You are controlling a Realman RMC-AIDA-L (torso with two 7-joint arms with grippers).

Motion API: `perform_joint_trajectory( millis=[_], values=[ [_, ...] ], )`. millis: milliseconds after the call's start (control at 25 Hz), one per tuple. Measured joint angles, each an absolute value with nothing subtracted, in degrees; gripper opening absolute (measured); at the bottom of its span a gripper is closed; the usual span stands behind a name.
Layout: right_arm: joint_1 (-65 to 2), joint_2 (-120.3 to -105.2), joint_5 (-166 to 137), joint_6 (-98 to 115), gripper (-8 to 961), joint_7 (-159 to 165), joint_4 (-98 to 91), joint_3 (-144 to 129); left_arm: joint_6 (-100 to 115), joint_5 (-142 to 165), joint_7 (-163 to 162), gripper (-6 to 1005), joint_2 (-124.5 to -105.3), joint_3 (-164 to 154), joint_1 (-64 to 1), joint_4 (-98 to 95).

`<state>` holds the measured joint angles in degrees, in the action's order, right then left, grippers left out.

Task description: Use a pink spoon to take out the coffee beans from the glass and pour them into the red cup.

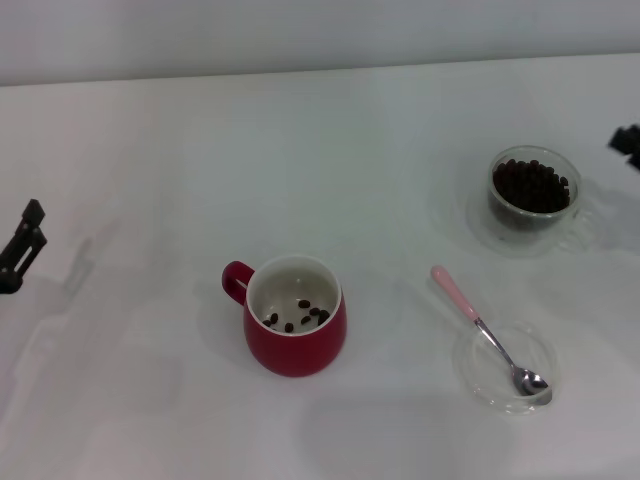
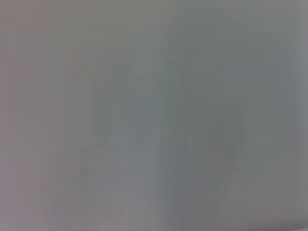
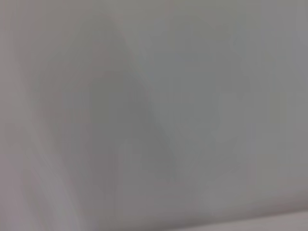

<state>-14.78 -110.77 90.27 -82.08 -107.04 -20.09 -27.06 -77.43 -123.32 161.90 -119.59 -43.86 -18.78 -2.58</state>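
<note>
White matte table | glossy red cup | metal-bowled pink spoon | end effector states unclear

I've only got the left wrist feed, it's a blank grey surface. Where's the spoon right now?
Observer: The pink spoon lies on the table, bowl resting in a shallow clear dish, handle pointing up and away towards the back.
Operator: Anyone holding it?
Observer: No. The left gripper sits at the far left edge of the head view and the right gripper at the far right edge, both away from the spoon.
Operator: Any beans moved yet?
Observer: A few coffee beans lie in the red cup; the glass at back right is filled with many more.
</note>
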Motion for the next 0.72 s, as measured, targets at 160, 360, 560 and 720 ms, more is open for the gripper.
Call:
perform_joint_trajectory(
  millis=[160, 360, 560, 720],
  values=[
    [-14.2, -110.47, 90.2, -81.0, 307, -111.0, -20.1, -21.6, -77.4, -125.0, 161.9, 761, -119.46, -43.9, -18.3, -2.7],
    [-13.4, -111.11, 90.3, -78.2, 307, -117.1, -19.9, -16.0, -77.5, -126.9, 161.9, 761, -119.44, -43.9, -17.5, -3.2],
    [-13.0, -112.47, 90.3, -73.7, 307, -123.0, -19.6, -11.7, -77.5, -128.7, 161.9, 761, -119.41, -43.9, -16.9, -3.4],
    [-13.0, -113.81, 90.5, -70.7, 315, -129.1, -19.8, -9.7, -77.5, -130.7, 161.9, 761, -119.36, -43.9, -16.2, -3.4]
  ],
)
